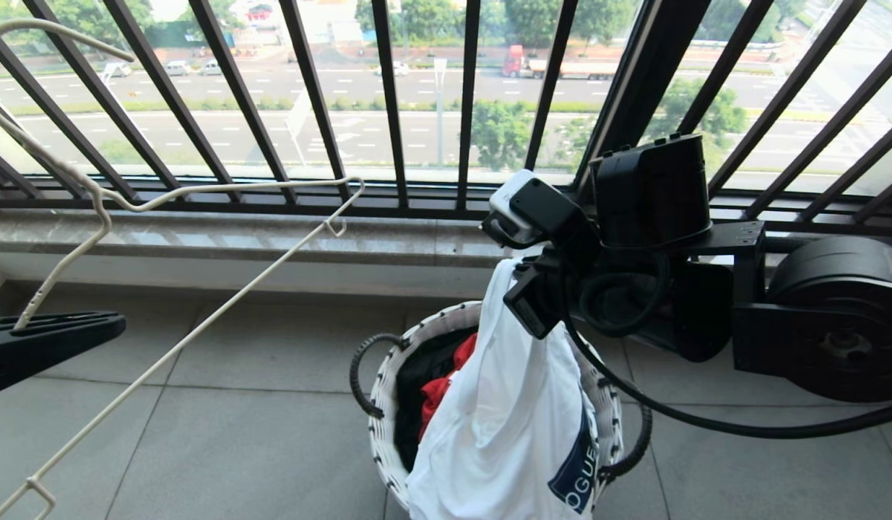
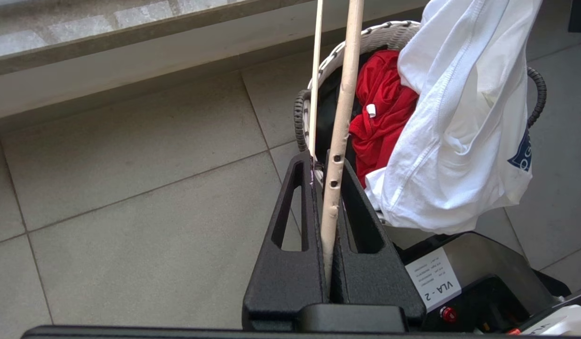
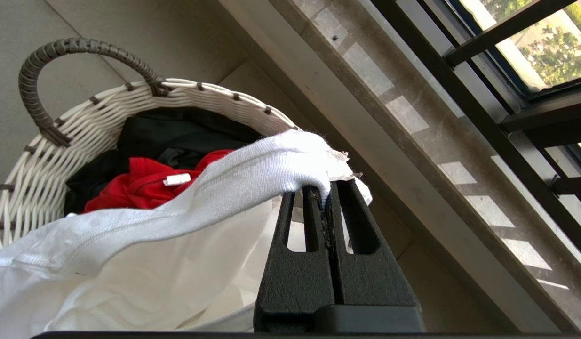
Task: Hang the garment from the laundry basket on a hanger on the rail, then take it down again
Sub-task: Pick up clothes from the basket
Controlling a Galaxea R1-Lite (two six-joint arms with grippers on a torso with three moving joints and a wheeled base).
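One garment [image 3: 187, 207] in right pincer [image 3: 329, 197]

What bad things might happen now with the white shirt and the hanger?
The right gripper pinches only a small bit of the white T-shirt, so it might slip back into the basket. The red cloth lies against the shirt and could get dragged along. The left gripper holds the hanger tilted; it may twist.

The white T-shirt [image 1: 503, 433] runs off the head view's lower edge, its blue logo cut to a few letters, and it hides much of the basket [image 1: 379, 404]; the hanger's [image 1: 164, 354] hook leaves the frame's top-left corner
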